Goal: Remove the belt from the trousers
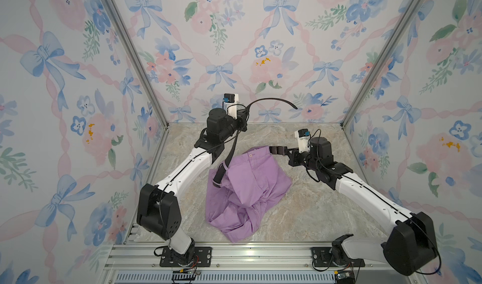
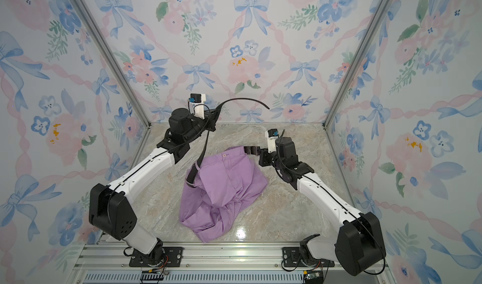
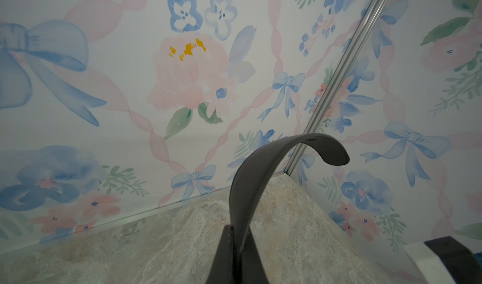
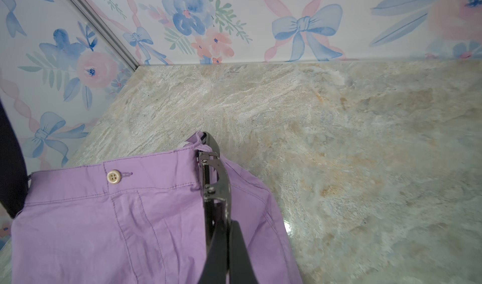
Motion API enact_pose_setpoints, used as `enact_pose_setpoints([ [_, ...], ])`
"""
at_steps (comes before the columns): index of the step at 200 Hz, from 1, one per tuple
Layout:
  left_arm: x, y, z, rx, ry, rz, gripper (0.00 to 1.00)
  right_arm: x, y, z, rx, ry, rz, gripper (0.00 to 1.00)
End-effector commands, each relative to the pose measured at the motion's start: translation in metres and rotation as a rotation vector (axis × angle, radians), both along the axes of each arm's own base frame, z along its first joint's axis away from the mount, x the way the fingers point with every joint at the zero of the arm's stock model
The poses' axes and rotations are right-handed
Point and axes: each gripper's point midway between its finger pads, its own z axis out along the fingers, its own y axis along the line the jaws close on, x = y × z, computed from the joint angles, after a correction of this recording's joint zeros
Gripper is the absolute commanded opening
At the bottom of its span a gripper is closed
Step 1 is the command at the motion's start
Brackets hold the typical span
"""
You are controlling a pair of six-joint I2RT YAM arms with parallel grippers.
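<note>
This is a robot test cell in a lab. A marble-patterned bench (image 1: 313, 212) is closed in by flowered panels (image 1: 234, 34) on aluminium posts (image 1: 135, 61). The left arm (image 1: 182, 173) and right arm (image 1: 365, 192) are bolted to a slotted rail (image 1: 260, 254) at its front edge.

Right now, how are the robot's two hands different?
The left gripper is up high; the right gripper is lower, but well above the table. The left gripper holds the black belt; the right gripper pinches its buckle end at the waistband of the purple trousers. Both are shut tight.
</note>
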Motion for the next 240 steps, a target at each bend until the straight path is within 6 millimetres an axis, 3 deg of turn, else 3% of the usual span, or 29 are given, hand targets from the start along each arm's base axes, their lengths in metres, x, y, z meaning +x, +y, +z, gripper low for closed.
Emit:
enact_pose_setpoints([
  [1,0.012,-0.011,-0.04,-0.019,0.104,-0.008,0.21,-0.003,-0.028,0.026,-0.028,-0.048,-0.077,0.0],
  [20,0.022,-0.012,-0.055,0.007,0.122,-0.016,0.47,-0.009,-0.037,0.037,-0.046,-0.055,-0.083,0.0],
  [42,0.018,-0.007,-0.044,0.031,0.082,-0.008,0.73,-0.018,-0.043,0.04,-0.071,-0.044,-0.081,0.0],
  [54,0.013,-0.003,-0.035,0.052,0.048,0.002,0.8,-0.022,-0.045,0.041,-0.077,-0.042,-0.079,0.0],
  [83,-0.008,0.009,-0.007,0.121,-0.06,0.003,0.82,-0.032,-0.045,0.044,-0.076,-0.025,-0.06,0.0],
  [103,-0.035,0.003,0.007,0.167,-0.147,-0.078,0.81,-0.039,-0.042,0.047,-0.079,-0.005,-0.033,0.0],
  [134,-0.106,-0.041,0.008,0.316,-0.412,-0.304,0.81,-0.051,-0.034,0.055,-0.104,0.013,0.017,0.0],
  [155,-0.144,-0.08,-0.016,0.437,-0.546,-0.446,0.84,-0.06,-0.027,0.058,-0.109,0.028,0.056,0.0],
  [202,-0.151,-0.137,-0.061,0.491,-0.571,-0.615,0.8,-0.078,-0.016,0.068,-0.107,0.064,0.128,0.0],
  [240,-0.154,-0.174,-0.081,0.513,-0.583,-0.684,0.79,-0.085,-0.018,0.077,-0.101,0.053,0.13,0.0],
])
